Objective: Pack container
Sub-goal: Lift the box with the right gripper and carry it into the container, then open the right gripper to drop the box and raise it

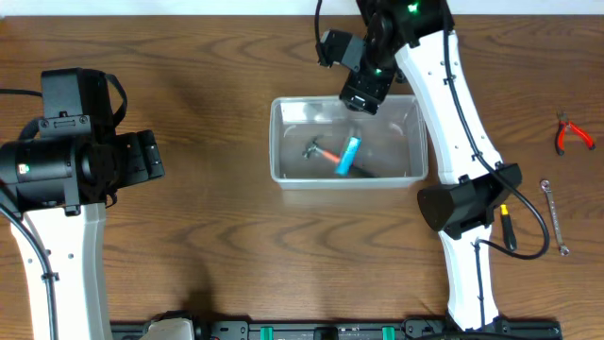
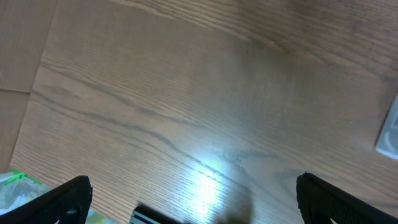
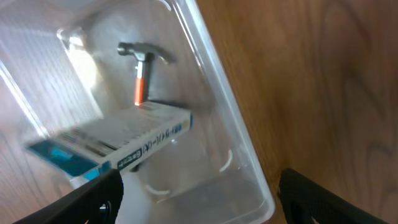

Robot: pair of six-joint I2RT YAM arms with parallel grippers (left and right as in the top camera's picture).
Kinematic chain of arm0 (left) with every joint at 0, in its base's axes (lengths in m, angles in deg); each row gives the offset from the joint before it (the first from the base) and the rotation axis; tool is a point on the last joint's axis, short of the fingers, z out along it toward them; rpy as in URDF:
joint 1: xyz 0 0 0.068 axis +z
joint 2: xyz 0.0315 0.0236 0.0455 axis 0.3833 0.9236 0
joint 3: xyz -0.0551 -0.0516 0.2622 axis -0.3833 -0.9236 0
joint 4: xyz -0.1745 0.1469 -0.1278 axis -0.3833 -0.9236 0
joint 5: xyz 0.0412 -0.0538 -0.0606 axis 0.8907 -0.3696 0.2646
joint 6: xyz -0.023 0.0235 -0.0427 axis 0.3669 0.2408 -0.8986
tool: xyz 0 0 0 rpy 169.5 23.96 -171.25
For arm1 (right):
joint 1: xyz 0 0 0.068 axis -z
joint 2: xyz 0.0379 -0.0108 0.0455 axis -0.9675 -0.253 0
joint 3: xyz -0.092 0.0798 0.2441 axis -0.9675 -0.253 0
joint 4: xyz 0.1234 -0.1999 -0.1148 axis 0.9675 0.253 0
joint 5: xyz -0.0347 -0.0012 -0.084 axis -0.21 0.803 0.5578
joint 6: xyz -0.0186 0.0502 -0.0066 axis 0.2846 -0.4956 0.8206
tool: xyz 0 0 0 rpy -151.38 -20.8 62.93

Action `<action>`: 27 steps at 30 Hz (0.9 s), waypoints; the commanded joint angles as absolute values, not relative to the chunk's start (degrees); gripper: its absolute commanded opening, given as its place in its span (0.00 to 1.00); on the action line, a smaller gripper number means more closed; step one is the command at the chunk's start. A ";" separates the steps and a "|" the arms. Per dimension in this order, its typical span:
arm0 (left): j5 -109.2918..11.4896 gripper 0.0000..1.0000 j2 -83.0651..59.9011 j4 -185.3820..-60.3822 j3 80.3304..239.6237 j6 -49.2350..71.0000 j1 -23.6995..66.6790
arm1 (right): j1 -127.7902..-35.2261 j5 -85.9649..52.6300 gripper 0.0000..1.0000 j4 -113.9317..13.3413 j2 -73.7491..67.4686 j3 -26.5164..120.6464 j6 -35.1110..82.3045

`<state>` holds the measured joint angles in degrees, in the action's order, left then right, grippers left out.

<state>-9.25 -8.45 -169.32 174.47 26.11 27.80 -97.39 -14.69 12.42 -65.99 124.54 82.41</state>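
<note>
**Right gripper wide apart above the container, nothing in it**

The right gripper (image 1: 363, 98) hangs over the far rim of the container (image 1: 415, 142). Its two dark fingers (image 3: 93, 200) stand wide apart at the bottom corners of the right wrist view, with nothing between them. Just beneath them, inside the clear tub, is a blue-and-white box (image 3: 118, 146), tilted and blurred in that view. Beyond the box lies a small hammer (image 3: 143, 65) with an orange handle, its metal head turned away from the camera. From overhead the box (image 1: 349, 156) lies slantwise next to the hammer (image 1: 316, 149), and a dark object shows by the box's near end, too unclear to name.

The container stands at the middle of the wooden bench (image 1: 217, 255), with its long sides running left to right.

To the right of the right arm, well apart from the tub, red-handled pliers (image 1: 573, 134) lie near the bench edge. A slim wrench (image 1: 554, 215) lies nearer the front.

The left gripper (image 1: 151, 156) is far out on the left side, well clear of the container. Its fingers (image 2: 62, 200) are spread over bare wood and hold nothing.
</note>
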 commanded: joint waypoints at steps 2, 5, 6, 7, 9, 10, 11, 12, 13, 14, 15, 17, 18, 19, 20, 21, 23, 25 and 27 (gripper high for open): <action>-8.79 0.98 -8.38 -169.38 174.77 25.58 28.10 | -97.50 -16.22 0.82 10.89 -64.37 119.84 84.07; -8.79 0.98 -8.38 -169.38 174.77 25.58 28.08 | -97.50 -16.42 0.83 9.63 -64.37 117.85 84.05; -8.79 0.98 -8.38 -169.38 174.77 25.58 28.10 | -97.52 -16.59 0.84 9.45 -64.37 117.46 84.05; -8.79 0.98 -8.38 -169.38 174.77 25.58 28.10 | -97.54 -16.63 0.84 9.41 -64.37 117.37 84.03; -8.79 0.98 -8.36 -169.38 174.77 25.58 28.10 | -97.56 -16.59 0.84 9.39 -64.37 117.39 84.03; -8.79 0.98 -8.38 -169.38 174.77 25.58 28.10 | -97.54 -16.59 0.84 9.30 -64.37 117.41 84.03; -8.79 0.98 -8.38 -169.38 174.77 25.58 28.08 | -97.54 -16.59 0.84 9.21 -64.37 117.41 83.75; -8.79 0.99 -8.38 -169.38 174.77 25.58 28.10 | -97.52 -16.59 0.85 9.14 -64.37 117.41 83.35; -8.79 0.98 -8.36 -169.38 174.77 25.58 28.10 | -97.47 -16.53 0.86 9.04 -64.37 117.43 82.76; -8.79 0.98 -8.36 -169.38 174.77 25.58 28.10 | -97.39 -16.53 0.86 8.95 -64.37 117.48 82.20; -8.79 0.98 -8.38 -169.38 174.77 25.58 28.08 | -97.39 -16.53 0.87 8.93 -64.35 117.63 81.56; -8.79 0.98 -8.38 -169.36 174.77 25.58 28.10 | -97.32 -16.13 0.90 8.88 -64.13 118.29 79.31; -8.79 0.98 -8.38 -169.36 174.77 25.58 28.10 | -97.32 -15.94 0.94 8.95 -63.94 118.72 78.39; -8.79 0.98 -8.36 -169.36 174.77 25.58 28.10 | -97.28 -15.67 0.96 8.93 -63.78 119.29 77.28; -8.79 0.98 -8.38 -169.36 174.77 25.58 28.10 | -97.28 -15.24 0.99 9.01 -63.45 119.95 76.25; -8.79 0.98 -8.38 -169.36 174.77 25.58 28.10 | -97.28 -14.45 0.99 9.01 -63.10 120.73 74.98; -8.79 0.98 -8.36 -169.36 174.77 25.58 28.10 | -97.28 -12.48 0.99 9.01 -61.95 122.33 72.60; -8.79 0.98 -8.38 -169.38 174.77 25.58 28.10 | -97.15 -11.15 0.99 9.04 -60.44 123.47 70.96; -8.79 0.98 -8.38 -169.40 174.77 25.58 28.10 | -96.78 -10.95 0.99 8.99 -58.51 124.30 69.52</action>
